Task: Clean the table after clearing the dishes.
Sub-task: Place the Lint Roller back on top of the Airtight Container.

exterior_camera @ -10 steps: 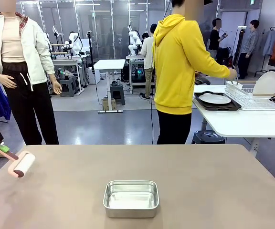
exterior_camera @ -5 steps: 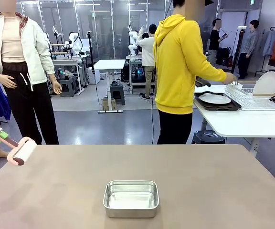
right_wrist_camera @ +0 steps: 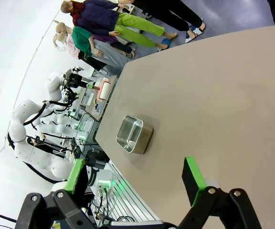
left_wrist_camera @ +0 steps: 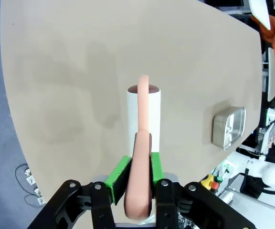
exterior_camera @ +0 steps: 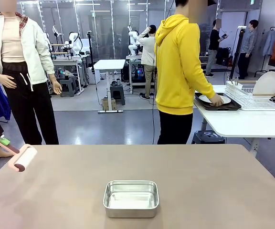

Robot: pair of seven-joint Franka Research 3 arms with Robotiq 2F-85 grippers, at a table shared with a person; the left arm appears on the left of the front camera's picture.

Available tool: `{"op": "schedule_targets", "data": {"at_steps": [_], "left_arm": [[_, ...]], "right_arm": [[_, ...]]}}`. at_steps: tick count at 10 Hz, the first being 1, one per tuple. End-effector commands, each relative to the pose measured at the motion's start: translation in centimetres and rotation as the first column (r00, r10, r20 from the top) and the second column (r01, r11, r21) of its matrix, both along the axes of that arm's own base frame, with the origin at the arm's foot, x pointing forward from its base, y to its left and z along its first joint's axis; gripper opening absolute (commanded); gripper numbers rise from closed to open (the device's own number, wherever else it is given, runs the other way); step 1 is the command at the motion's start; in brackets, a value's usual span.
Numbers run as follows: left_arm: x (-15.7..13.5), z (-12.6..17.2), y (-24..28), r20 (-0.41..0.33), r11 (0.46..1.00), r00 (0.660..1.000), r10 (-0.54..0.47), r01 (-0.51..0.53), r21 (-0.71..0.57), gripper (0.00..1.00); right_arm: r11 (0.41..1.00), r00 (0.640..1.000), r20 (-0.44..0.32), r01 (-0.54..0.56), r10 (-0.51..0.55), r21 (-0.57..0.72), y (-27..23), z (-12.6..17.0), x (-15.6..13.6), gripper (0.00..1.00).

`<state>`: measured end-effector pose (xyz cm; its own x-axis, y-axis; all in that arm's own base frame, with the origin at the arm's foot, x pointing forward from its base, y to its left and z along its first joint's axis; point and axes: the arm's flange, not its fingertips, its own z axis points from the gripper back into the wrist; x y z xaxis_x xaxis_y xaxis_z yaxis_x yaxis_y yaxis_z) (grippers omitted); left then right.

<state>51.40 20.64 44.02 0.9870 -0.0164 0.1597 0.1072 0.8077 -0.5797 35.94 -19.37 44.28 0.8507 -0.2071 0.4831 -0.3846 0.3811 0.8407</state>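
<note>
The table point(exterior_camera: 214, 186) fills the near half of the front view, its taupe top bare around a small steel pan point(exterior_camera: 131, 198) sitting near the near edge at the middle; at the far left corner a lint roller point(exterior_camera: 24, 158) with a pink handle and white roll hangs above the surface; the left gripper point(left_wrist_camera: 136, 172) is clamped on that pink handle, green pads pressed against both sides, the roll pointing away over the tabletop; the right gripper point(right_wrist_camera: 137, 183) hovers over the table's right part with its fingers spread wide and nothing between them; the person in the yellow hoodie point(exterior_camera: 178, 67) stands beyond the far edge, turned to the white side table point(exterior_camera: 245, 125) at far right, one hand point(exterior_camera: 217, 100) on a white plate point(exterior_camera: 213, 99) that lies on a dark tray point(exterior_camera: 218, 106) beside a wire dish rack point(exterior_camera: 257, 98).
</note>
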Motion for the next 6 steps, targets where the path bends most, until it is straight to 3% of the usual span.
{"op": "schedule_targets", "data": {"at_steps": [1, 6], "left_arm": [[-0.03, 0.68, 0.22, 0.012, 1.000, 1.000, -0.003, 0.003, 0.001, 0.23], [0.05, 0.24, 0.03, 0.005, 1.000, 1.000, 0.000, 0.000, 0.002, 0.23]], "right_arm": [[1.000, 1.000, 0.012, -0.011, 0.011, -0.009, 0.06, 0.06, -0.11, 1.00], [1.000, 1.000, 0.012, -0.011, 0.011, -0.009, 0.06, 0.06, -0.11, 1.00]]}}
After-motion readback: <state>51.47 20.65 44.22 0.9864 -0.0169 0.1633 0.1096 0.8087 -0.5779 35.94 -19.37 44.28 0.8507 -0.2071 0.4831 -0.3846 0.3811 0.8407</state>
